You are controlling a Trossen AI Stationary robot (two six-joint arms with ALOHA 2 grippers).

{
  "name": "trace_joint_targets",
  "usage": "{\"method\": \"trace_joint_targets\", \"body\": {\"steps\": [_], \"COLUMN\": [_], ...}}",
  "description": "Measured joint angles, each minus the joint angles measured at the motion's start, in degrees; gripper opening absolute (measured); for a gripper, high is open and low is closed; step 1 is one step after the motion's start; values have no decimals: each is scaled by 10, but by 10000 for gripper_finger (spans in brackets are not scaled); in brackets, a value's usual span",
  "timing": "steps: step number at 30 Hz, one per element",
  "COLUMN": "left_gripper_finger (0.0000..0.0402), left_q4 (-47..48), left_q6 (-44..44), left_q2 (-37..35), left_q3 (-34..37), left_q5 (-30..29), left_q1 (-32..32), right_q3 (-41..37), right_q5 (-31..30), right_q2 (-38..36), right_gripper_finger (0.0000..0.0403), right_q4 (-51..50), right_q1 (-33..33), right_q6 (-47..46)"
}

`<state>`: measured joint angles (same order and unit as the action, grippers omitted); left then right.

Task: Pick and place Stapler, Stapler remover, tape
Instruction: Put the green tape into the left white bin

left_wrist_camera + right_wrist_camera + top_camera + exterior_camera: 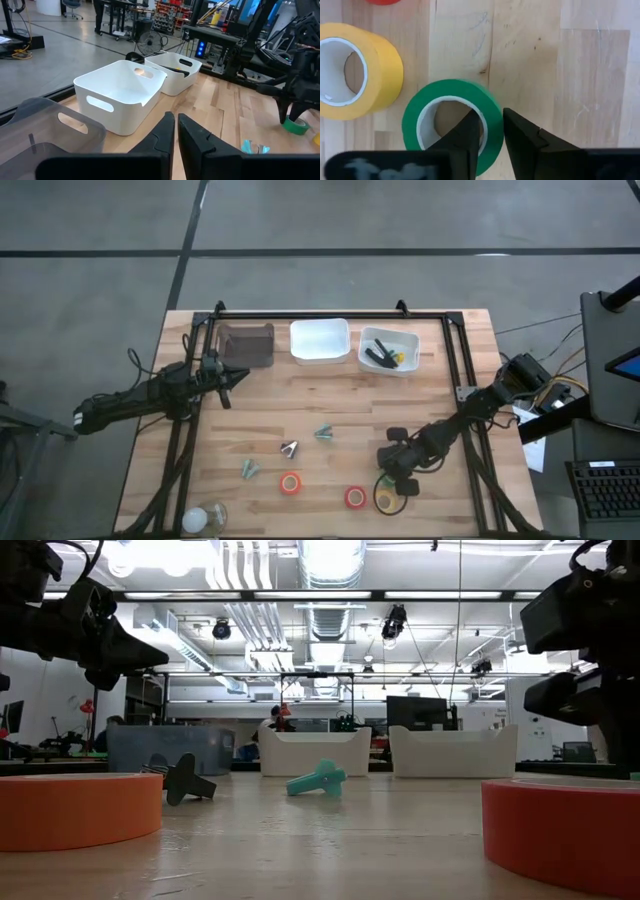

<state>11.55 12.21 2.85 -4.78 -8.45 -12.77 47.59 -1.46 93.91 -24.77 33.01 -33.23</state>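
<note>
Straddling the green tape (451, 125) wall, right gripper (491, 131) fingers are closing; red rolls (290, 483) at 6 o'clock remain unplaced; left fingers (165, 134) closed.

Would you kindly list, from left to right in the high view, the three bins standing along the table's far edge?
Grey bin → empty white bin → white bin holding the black stapler and something yellow.

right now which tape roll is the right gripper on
The green roll: the right gripper straddles its wall, one finger inside the core. The yellow roll beside it and the red rolls lie untouched.
</note>
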Motion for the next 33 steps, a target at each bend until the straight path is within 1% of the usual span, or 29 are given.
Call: {"method": "trace_joint_targets", "body": {"steps": [3,6,12,16,24,27,33], "left_gripper_finger": [23,24,24,24,23,24,24], "left_q4": [0,0,0,0,0,0,0], "left_q6": [0,0,0,0,0,0,0], "left_q2": [0,0,0,0,0,0,0], "left_q3": [0,0,0,0,0,0,0], "left_q5": [0,0,0,0,0,0,0], "left_q1": [0,0,0,0,0,0,0], "right_q3": [0,0,0,0,25,43,80], "right_q5": [-2,-2,-1,-2,-3,-15,-18], "right_q2": [0,-1,-2,-7,-24,-27,-28], "right_gripper_finger": [55,48,59,58,56,56,56], "right_q4": [-1,-1,-1,0,-2,-4,-8], "right_q1": [0,0,-5,-20,-64,-81,-119], "right_q6": [2,2,3,12,81,115,191]}}
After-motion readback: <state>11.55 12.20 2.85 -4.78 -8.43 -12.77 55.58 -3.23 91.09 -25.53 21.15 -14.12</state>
